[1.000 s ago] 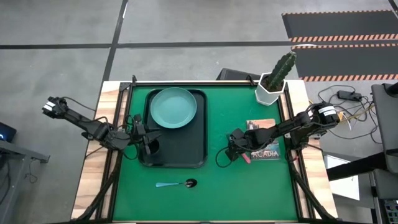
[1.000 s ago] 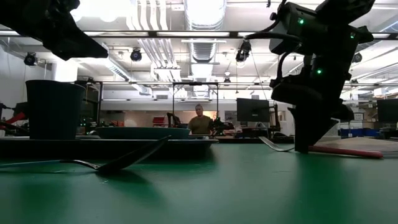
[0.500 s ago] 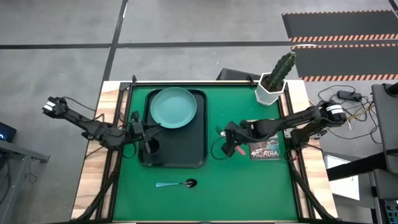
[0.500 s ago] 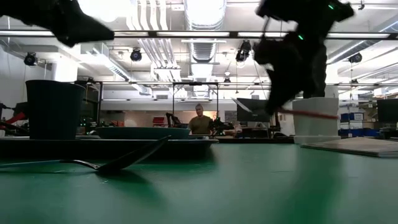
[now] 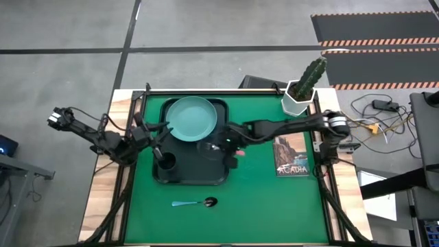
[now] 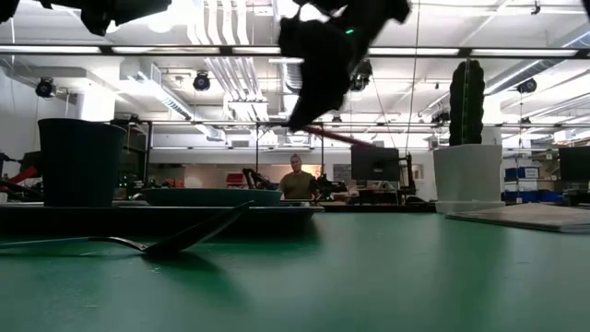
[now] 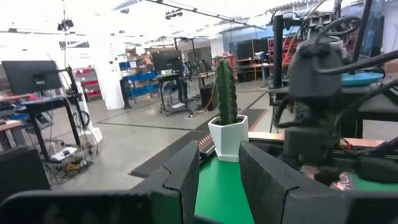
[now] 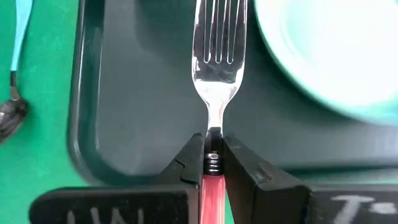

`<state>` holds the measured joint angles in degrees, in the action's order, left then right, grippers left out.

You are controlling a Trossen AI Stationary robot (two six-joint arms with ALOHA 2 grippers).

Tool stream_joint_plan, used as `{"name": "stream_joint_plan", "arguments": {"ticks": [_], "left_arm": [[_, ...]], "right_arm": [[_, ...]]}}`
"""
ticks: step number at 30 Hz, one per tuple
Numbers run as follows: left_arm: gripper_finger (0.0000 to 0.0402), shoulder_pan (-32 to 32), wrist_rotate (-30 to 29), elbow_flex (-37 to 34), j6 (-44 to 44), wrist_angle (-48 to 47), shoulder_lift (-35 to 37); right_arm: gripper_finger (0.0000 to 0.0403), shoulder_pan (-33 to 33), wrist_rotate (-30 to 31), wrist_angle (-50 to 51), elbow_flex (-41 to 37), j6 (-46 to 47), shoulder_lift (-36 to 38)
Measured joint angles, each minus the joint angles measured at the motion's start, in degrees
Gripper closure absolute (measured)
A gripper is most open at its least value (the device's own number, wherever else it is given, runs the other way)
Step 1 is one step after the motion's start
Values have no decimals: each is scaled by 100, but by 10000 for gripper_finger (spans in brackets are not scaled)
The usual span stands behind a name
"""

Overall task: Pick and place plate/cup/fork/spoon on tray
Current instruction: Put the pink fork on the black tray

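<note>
Right tool (image 8: 212, 163) pinches the fork (image 8: 217, 56) above the tray (image 5: 212, 171), near frame centre in the high view. Left tool (image 7: 219, 180) hangs with fingers spread at the tray's left edge beside the cup (image 5: 166, 162).

Right gripper (image 5: 230, 146), clamping fork (image 8: 217, 56): now moved from booklet (image 5: 290, 155) toward 9 o'clock, over tray (image 5: 212, 171) edge. Left gripper (image 5: 142, 134): now still beside cup (image 5: 165, 162).

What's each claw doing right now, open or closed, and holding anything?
Left claw: open, holding nothing, raised beside the tray's left edge.
Right claw: closed on the fork, held over the tray near the plate.
</note>
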<state>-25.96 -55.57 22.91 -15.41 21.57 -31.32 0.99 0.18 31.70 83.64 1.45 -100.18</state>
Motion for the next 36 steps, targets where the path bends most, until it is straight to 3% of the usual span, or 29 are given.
{"name": "stream_joint_plan", "arguments": {"ticks": [6, 19, 27, 36], "left_arm": [[306, 0, 2, -1, 7, 0, -52], [306, 0, 15, -3, 14, 1, -54], [306, 0, 15, -3, 18, 2, -52], [306, 0, 15, -6, 14, 0, -52]], "right_arm": [[374, 251, -530, 107, 1033, -1117, -888], [374, 394, -943, 109, 2267, -2036, -2118], [374, 398, -942, 151, 2870, -2299, -2528], [374, 407, -941, 181, 2857, -2337, -2553]]}}
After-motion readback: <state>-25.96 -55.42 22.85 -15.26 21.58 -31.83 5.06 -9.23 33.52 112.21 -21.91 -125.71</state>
